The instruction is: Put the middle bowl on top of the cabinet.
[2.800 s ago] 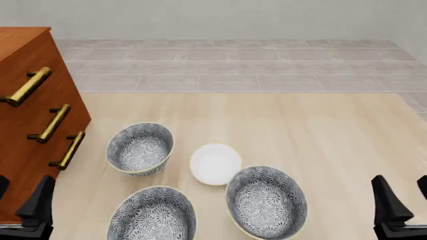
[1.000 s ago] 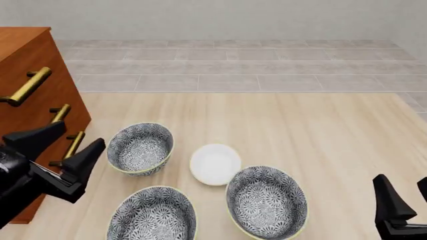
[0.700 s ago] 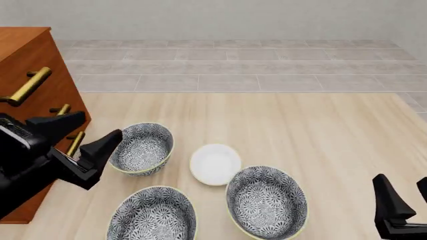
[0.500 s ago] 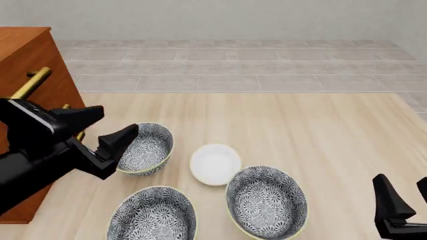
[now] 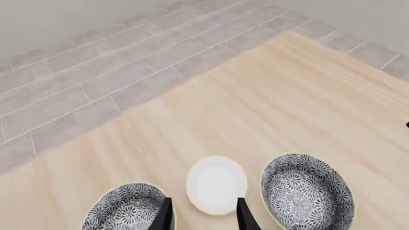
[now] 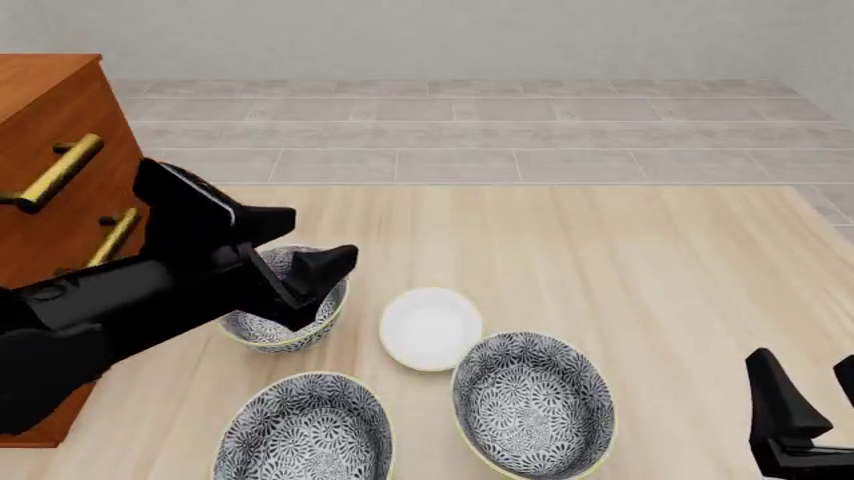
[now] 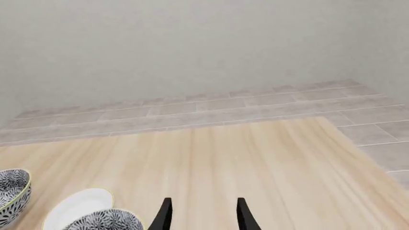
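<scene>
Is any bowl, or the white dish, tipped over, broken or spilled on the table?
Nothing stands out. The three patterned bowls and the white dish sit upright and whole on the table.

Simulated domestic-style room, not a real one: flat rendered surfaces. Pale light-wood table top over grey rectangular floor tiles, plain off-white wall behind. Household furnishings: reddish-brown wooden drawer cabinet with brass bar handles, patterned grey-and-white ceramic bowls, small plain white dish.

glazed patterned bowls, reddish wood cabinet w/ brass handles, pale woodgrain table.
</scene>
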`<state>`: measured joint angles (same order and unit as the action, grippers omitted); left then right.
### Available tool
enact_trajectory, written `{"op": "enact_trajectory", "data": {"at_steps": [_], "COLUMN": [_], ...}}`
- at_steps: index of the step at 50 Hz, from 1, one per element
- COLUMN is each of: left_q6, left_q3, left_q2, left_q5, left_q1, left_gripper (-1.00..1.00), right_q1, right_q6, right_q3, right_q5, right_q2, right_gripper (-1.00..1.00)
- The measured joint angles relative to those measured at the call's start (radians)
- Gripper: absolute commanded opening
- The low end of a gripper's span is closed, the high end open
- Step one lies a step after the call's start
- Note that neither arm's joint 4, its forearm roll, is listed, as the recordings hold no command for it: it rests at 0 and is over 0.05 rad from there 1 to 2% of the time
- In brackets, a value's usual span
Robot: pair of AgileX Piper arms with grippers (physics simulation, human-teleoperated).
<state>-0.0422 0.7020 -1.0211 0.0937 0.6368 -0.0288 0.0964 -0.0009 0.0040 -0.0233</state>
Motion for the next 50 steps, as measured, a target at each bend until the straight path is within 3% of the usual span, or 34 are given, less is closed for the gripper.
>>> {"op": "enact_trajectory", "data": {"at_steps": [21,50], "left_q6": [0.049,0.062], "left_q3": [0.109,0.215], "left_q2": [-0.183,-0.343], "left_q5": [0.023,0.02], "left_q1": [0.052,0.113], "left_gripper": [1.0,1.0], "right_q1": [0.001,-0.004], "right_q6": [0.002,0.015], "right_q3": [0.0,0.0], "right_q5": [0.012,0.015], "right_q2": [0.012,0.017], "right_gripper": [1.0,1.0]}}
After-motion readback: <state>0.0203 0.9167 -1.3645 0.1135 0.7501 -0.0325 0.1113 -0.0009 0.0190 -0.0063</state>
